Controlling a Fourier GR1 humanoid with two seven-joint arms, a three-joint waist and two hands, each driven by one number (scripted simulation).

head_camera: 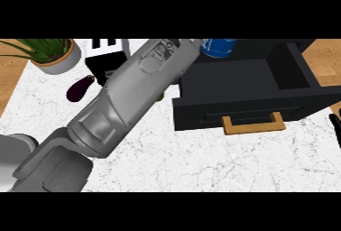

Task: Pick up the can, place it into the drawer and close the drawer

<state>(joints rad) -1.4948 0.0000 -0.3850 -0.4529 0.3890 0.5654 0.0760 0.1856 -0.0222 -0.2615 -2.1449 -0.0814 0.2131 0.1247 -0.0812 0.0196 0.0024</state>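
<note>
The blue can (pixel 218 48) shows at the picture's upper edge, over the back of the open black drawer (pixel 230 74). The drawer's front panel carries a wooden handle (pixel 253 124). My left forearm (pixel 133 90) runs slantwise from the lower left up to the can; its wrist ends right beside the can and the hand itself is cut off from view. Whether the can is held cannot be told. My right hand (pixel 335 128) shows only as a black sliver of straight fingers at the right edge, to the right of the drawer front.
A potted plant (pixel 50 55) stands at the back left of the white marble counter (pixel 220 158). A purple eggplant (pixel 80 88) lies beside a black-and-white box-like appliance (pixel 106 58). A small green thing (pixel 160 96) peeks out under the forearm.
</note>
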